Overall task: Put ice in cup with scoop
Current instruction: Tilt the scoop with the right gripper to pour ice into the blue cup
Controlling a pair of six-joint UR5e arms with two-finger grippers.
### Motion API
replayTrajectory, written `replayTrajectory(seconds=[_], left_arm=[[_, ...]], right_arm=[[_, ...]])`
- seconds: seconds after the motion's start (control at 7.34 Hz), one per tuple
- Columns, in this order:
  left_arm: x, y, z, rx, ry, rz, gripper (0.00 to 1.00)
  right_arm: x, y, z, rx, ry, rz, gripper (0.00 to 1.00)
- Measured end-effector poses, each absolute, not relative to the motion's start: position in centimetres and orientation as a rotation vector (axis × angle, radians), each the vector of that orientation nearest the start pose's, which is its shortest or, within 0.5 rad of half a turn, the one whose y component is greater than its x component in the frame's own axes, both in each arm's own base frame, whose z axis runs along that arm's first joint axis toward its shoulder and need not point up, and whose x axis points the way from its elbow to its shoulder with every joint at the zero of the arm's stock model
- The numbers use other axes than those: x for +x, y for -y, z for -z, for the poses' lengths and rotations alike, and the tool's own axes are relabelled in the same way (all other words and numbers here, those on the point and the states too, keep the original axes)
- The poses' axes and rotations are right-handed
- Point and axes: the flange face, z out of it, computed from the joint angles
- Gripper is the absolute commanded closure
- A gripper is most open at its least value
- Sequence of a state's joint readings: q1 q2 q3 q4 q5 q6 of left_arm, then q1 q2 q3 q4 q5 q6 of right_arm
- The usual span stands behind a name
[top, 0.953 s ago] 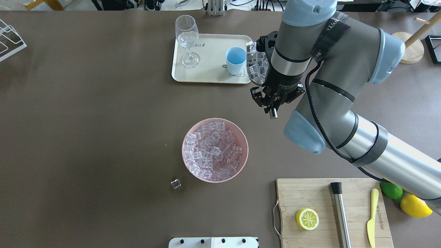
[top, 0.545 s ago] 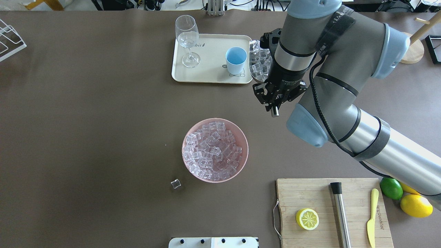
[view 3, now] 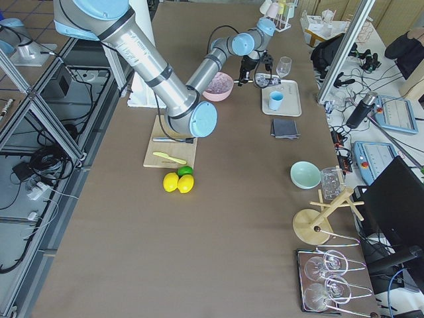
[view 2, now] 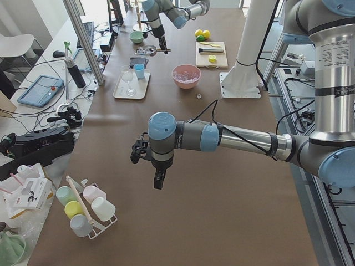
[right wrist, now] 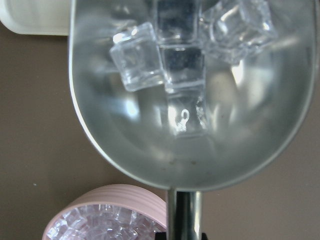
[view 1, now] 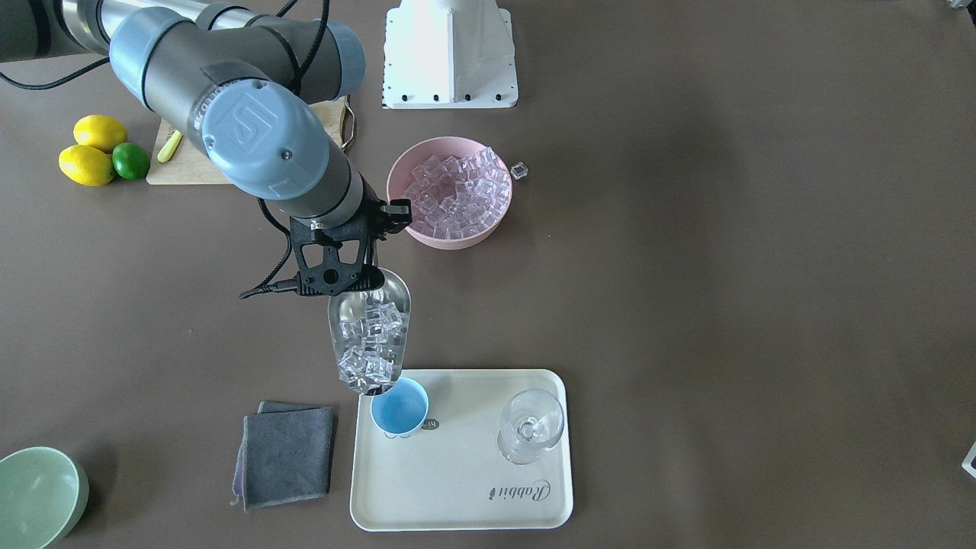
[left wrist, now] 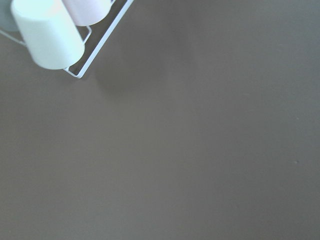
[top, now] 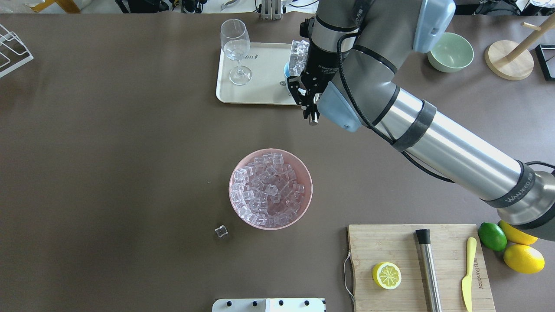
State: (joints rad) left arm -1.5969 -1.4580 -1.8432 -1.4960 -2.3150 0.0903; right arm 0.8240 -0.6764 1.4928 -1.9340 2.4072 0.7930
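Note:
My right gripper (view 1: 352, 267) is shut on the rod handle of the steel scoop (view 1: 370, 301), also seen from above (top: 299, 58). The trough holds several clear ice cubes (view 1: 369, 341) and tilts down, its lip right over the near rim of the light blue cup (view 1: 402, 406) on the cream tray (view 1: 457, 488). No ice shows in the cup. In the overhead view the arm hides most of the cup (top: 286, 69). The right wrist view shows cubes (right wrist: 170, 55) at the trough's far end. My left gripper (view 2: 158, 180) hangs over bare table far away; I cannot tell whether it is open.
A pink bowl (top: 303, 173) full of ice stands mid-table, one loose cube (top: 221, 231) beside it. A stemmed glass (view 1: 531, 425) stands on the tray. A grey cloth (view 1: 286, 454), a green bowl (top: 451, 52) and a cutting board (top: 420, 268) with lemon, steel cylinder and knife lie around.
My right arm has swung left with the loaded scoop, from beside the tray's right edge to over the cup, and the scoop has tipped toward it.

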Motion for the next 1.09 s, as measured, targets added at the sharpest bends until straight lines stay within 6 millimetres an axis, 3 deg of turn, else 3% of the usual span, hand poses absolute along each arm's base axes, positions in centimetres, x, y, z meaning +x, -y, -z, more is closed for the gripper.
replayTrajectory(seconds=[0.14, 0.41, 1.09], left_arm=[[-7.9, 44.2, -59.0, 0.118, -0.747, -0.084, 0.02], [-8.0, 44.0, -59.4, 0.083, -0.764, -0.061, 0.02], [-8.5, 43.6, -59.7, 0.042, -0.777, -0.027, 0.02]], right_arm=[[-45.5, 58.6, -15.5, -0.307, 0.920, 0.145, 1.00], [-46.6, 60.3, -15.3, -0.375, 0.978, 0.153, 1.00], [-46.1, 60.5, -17.9, -0.523, 1.103, 0.176, 1.00]])
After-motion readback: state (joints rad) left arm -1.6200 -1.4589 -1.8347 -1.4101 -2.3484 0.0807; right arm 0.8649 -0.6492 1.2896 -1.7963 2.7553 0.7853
